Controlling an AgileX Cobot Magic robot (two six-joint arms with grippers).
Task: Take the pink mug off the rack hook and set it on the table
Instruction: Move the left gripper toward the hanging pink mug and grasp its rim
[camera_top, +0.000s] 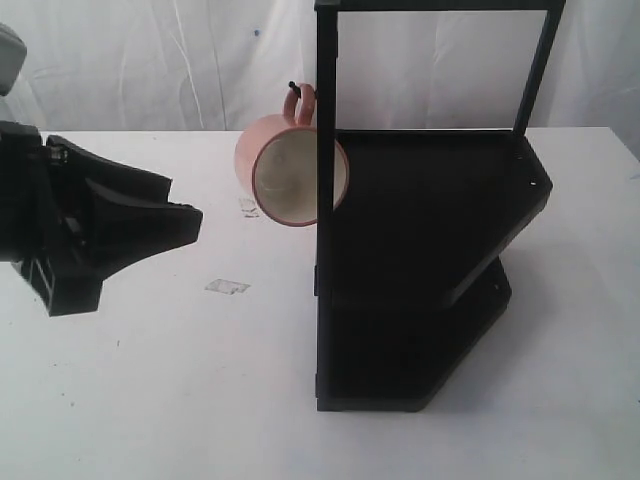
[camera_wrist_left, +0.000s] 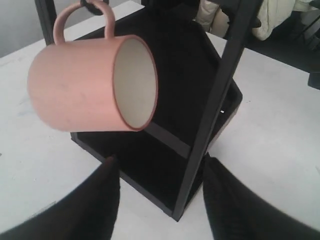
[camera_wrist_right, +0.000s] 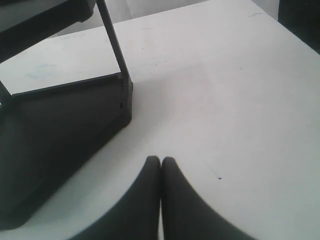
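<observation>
The pink mug (camera_top: 290, 170) (camera_wrist_left: 90, 85) hangs by its loop handle from the rack hook (camera_top: 293, 90) (camera_wrist_left: 92, 5), its cream inside facing out. The hook sticks out from the side of the tall black rack (camera_top: 430, 260) (camera_wrist_left: 190, 100). To the left of the mug, with a gap between them, my left gripper (camera_top: 190, 222) (camera_wrist_left: 160, 165) is open and empty above the white table (camera_top: 180, 380). In its wrist view the mug hangs ahead of the spread fingers. My right gripper (camera_wrist_right: 161, 161) is shut and empty over the table (camera_wrist_right: 225, 100) beside the rack's base (camera_wrist_right: 65, 125); the exterior view does not show it.
A small scrap of tape (camera_top: 227, 287) lies on the table between the left gripper and the rack. Another mark (camera_top: 248, 207) sits under the mug. White cloth (camera_top: 150, 60) hangs behind the table.
</observation>
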